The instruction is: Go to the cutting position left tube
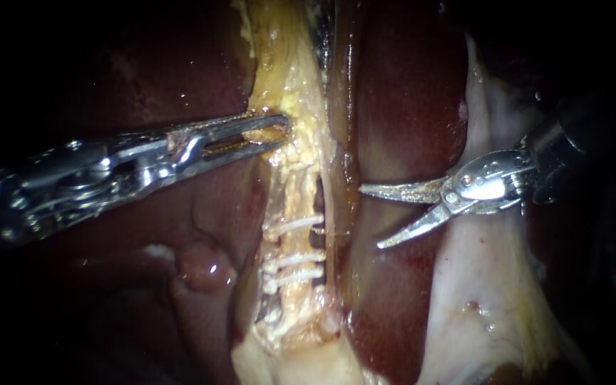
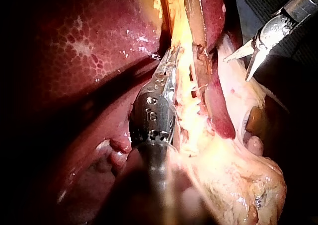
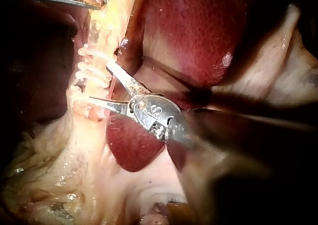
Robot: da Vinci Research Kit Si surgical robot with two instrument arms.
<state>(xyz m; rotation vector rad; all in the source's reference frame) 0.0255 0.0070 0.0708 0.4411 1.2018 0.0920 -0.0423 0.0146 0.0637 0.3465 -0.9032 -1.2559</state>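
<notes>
While its two curved steel blades stand apart and grip nothing, the right instrument hovers over the dark red liver lobe. Its tips point at the left tube just beside them, a pale yellow strand crossed by three white clips. Farther up this strand, the left instrument, with slotted steel jaws, is clenched on yellow fatty tissue.

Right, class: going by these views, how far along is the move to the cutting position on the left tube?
Done: three white clips sit on the left tube, and the left instrument's tool grips yellowish tissue above them. In hand: the right instrument's tool, blades open, hangs over the liver beside the tube. Left: bringing the blades around the tube between the clips.
</notes>
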